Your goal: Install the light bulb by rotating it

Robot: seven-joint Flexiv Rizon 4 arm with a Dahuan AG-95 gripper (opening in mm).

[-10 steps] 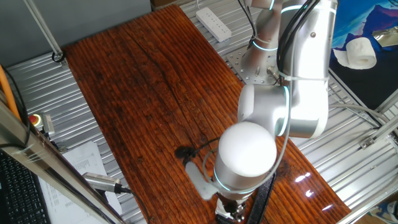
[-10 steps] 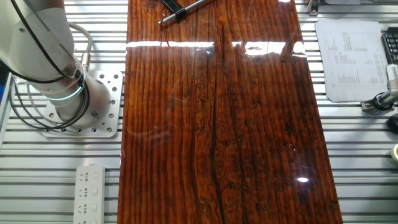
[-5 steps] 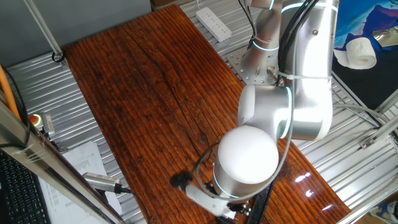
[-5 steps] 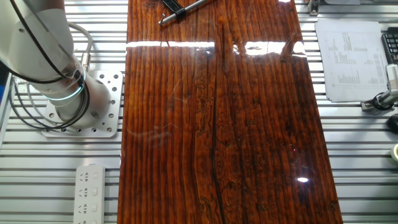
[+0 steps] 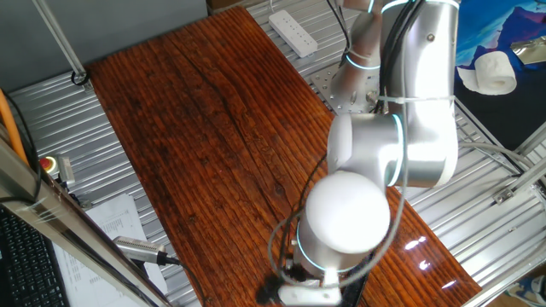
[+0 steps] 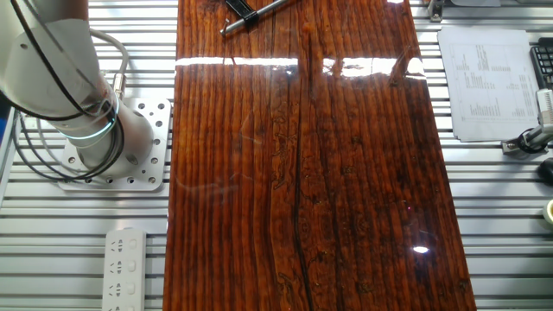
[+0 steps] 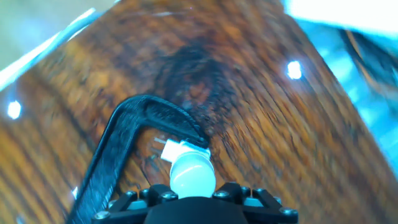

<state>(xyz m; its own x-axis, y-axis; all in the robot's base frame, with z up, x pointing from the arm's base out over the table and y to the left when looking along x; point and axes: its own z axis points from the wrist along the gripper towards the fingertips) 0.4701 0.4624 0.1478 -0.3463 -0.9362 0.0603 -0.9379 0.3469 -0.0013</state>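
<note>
In the hand view the small white light bulb sits dome-up between my fingers, its base pointing at a white socket piece held under the tip of a black clamp on the wooden table. My gripper looks shut on the bulb; only its black body shows at the frame's bottom edge. In one fixed view the arm's round white joint cap hides the gripper, the bulb and part of the clamp. The other fixed view shows none of them.
The arm leans over the table's near end by its front edge. A white power strip lies at the far side. Its base stands beside the table, with a black tool at the top edge.
The wrist has turned: the white hand part and its cable swung from the left of the joint cap down to below it. The arm's place is almost the same.
</note>
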